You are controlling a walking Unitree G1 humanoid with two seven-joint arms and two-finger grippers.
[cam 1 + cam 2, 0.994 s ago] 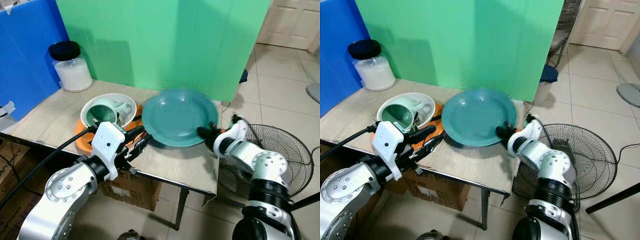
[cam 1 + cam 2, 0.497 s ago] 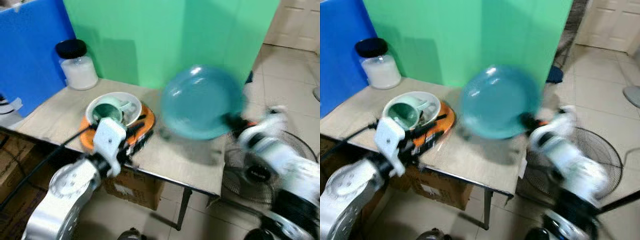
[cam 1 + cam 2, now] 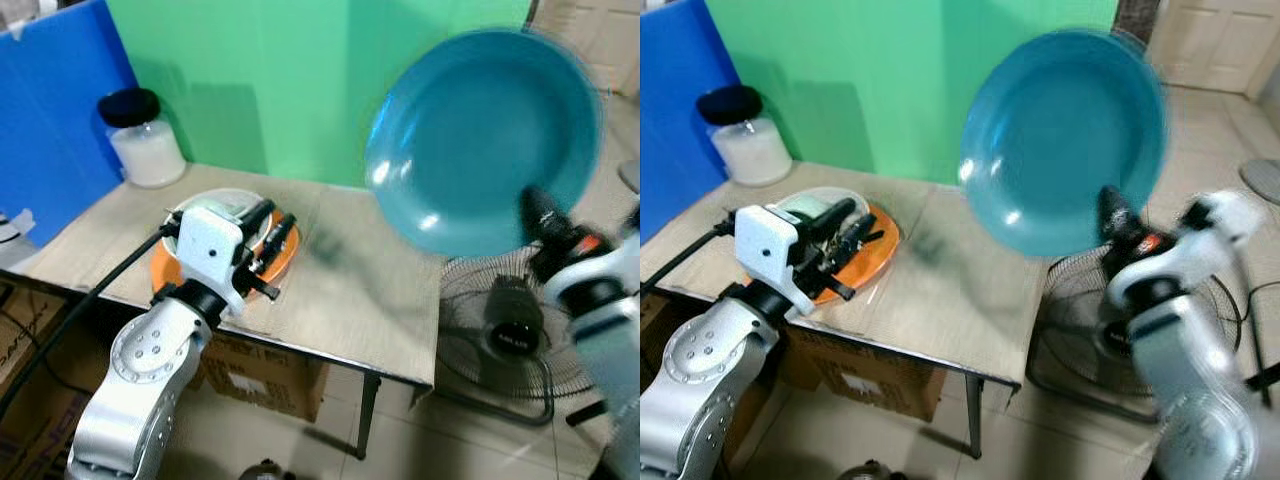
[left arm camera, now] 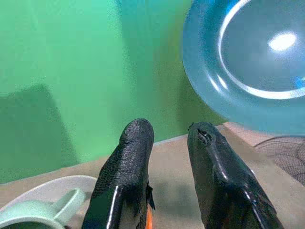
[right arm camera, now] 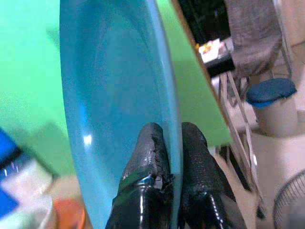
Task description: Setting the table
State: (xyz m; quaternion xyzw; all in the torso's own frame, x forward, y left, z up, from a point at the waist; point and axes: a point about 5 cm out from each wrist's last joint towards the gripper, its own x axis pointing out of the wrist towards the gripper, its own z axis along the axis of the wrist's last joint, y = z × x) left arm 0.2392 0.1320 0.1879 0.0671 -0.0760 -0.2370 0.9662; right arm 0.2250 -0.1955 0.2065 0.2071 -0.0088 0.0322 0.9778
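A large teal plate (image 3: 485, 140) hangs high in the air to the right of the table (image 3: 350, 290), tilted almost upright. My right gripper (image 3: 535, 205) is shut on its lower rim, and in the right wrist view both fingers (image 5: 150, 162) pinch that rim. My left gripper (image 4: 170, 130) is open with nothing between its fingers. It hovers over an orange plate (image 3: 875, 255) that carries a white bowl (image 4: 47, 191) with a mint mug (image 4: 28, 214) in it.
A glass jar (image 3: 145, 140) with a black lid stands at the table's back left, by a blue board (image 3: 50, 110). A green backdrop (image 3: 290, 80) rises behind the table. A floor fan (image 3: 510, 330) lies right of the table; a cardboard box (image 3: 270, 365) sits beneath it.
My right gripper has lifted the teal plate off the table, up and to the right, tipping it nearly upright. My left gripper has risen a little above the bowl and orange plate.
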